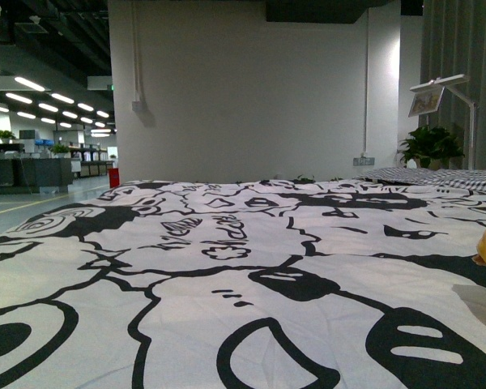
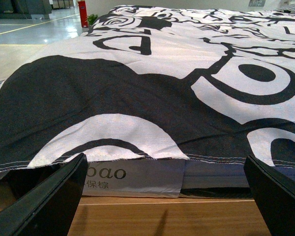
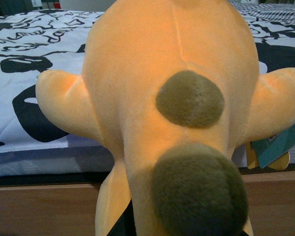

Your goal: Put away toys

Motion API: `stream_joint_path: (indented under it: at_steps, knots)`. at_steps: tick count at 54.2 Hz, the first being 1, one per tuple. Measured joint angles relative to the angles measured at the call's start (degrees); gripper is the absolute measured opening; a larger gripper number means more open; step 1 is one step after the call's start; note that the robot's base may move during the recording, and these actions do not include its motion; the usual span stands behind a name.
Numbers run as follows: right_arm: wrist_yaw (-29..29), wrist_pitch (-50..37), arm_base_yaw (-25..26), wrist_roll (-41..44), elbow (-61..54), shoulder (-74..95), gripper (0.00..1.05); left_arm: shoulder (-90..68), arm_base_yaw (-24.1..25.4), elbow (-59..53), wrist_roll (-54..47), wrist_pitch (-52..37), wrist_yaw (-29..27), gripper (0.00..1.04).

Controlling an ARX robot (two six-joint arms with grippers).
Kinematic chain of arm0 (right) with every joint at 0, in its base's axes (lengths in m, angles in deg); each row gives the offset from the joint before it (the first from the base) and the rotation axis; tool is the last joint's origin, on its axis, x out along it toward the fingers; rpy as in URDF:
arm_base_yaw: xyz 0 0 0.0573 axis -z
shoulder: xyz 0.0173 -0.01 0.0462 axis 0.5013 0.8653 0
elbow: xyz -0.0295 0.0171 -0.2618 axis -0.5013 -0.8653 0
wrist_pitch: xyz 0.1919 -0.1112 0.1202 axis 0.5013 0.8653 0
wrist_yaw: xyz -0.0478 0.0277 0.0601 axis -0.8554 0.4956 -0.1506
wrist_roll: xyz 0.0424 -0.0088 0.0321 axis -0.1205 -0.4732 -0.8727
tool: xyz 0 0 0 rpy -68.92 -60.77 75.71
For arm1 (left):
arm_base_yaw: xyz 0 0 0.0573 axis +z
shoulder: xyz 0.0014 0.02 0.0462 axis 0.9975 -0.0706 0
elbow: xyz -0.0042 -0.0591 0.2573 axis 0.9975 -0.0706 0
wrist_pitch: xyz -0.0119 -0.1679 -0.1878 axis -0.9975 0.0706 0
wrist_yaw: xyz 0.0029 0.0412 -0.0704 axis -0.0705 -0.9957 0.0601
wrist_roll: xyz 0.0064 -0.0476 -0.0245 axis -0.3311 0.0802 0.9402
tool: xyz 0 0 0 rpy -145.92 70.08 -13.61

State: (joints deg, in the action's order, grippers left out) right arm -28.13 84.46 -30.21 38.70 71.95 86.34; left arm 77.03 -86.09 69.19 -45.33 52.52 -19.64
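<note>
- Ceiling strip lights are glowing at the front view's far left; the bedspread is showing only faint shadows.
- In the left wrist view the dark fingers are blurring at the frame's edges.
- The plush toy is looking slightly soft, glowing warm orange.

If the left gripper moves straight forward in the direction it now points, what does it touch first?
The left gripper would probably meet the mattress side first, just under the hem of the black-and-white bed cover; depth is unclear.
</note>
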Motion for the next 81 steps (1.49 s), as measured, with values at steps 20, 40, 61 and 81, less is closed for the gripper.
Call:
stream_joint_path:
  at_steps: [20,40,61,81]
  knots:
    - [-0.02,-0.28,0.0,0.02,-1.86,-1.92,0.07,0.0,0.0,-0.02,0.0,0.0,0.0,0.98]
    - [0.09,-0.39,0.0,0.0,-3.21,-3.39,0.07,0.0,0.0,-0.02,0.0,0.0,0.0,0.98]
    - [0.52,-0.39,0.0,0.02,-3.21,-3.39,0.07,0.0,0.04,-0.02,0.0,0.0,-0.33,0.98]
    - [-0.33,-0.37,0.09,0.0,-3.21,-3.37,0.07,0.0,0.04,-0.02,0.0,0.0,0.0,0.98]
